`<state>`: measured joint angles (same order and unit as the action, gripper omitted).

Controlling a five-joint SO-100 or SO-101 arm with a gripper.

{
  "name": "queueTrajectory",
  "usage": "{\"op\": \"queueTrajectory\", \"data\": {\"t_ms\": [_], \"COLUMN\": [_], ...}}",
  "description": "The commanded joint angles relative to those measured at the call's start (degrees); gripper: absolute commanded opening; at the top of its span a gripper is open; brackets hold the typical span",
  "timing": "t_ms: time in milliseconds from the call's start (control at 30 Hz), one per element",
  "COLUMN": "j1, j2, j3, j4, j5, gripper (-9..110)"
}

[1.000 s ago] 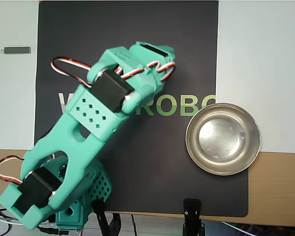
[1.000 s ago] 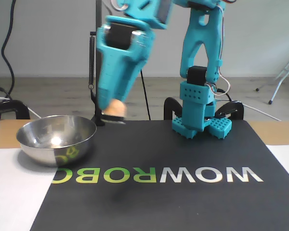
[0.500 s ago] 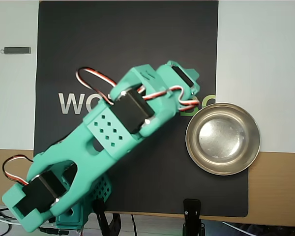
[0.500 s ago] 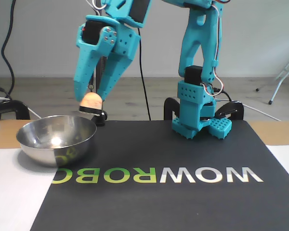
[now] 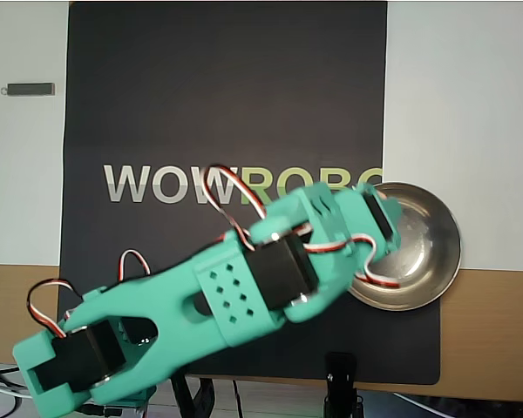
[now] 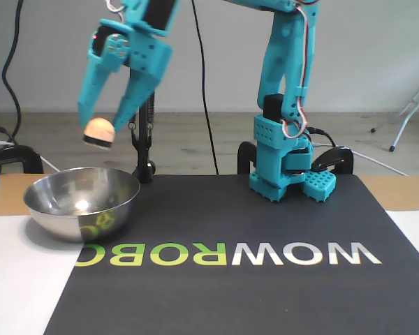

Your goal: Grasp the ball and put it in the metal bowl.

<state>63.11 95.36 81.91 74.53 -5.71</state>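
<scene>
Teal gripper (image 6: 98,137) is clamping the ball (image 6: 98,128) between its fingertips, hanging above the metal bowl (image 6: 56,209) at the black mat's (image 5: 227,96) edge nearest the white sheet, so grasp and carry look done, only the drop remaining.

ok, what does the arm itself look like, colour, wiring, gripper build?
Teal 3D-printed arm with perforated hole-grid panels, black servo blocks, and loose red-white-black cables looping over the joints. The gripper has two long tapered teal fingers. The base is the same teal plastic.
</scene>
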Motion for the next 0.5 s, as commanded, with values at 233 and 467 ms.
{"op": "queueTrajectory", "data": {"t_ms": [233, 467], "j1": [5.4, 6.9], "j2": [-10.1, -17.3], "j3": [-3.2, -8.9], "j4": [-2.8, -3.7], "j5": [-0.1, -0.1], "gripper": [19, 19]}}
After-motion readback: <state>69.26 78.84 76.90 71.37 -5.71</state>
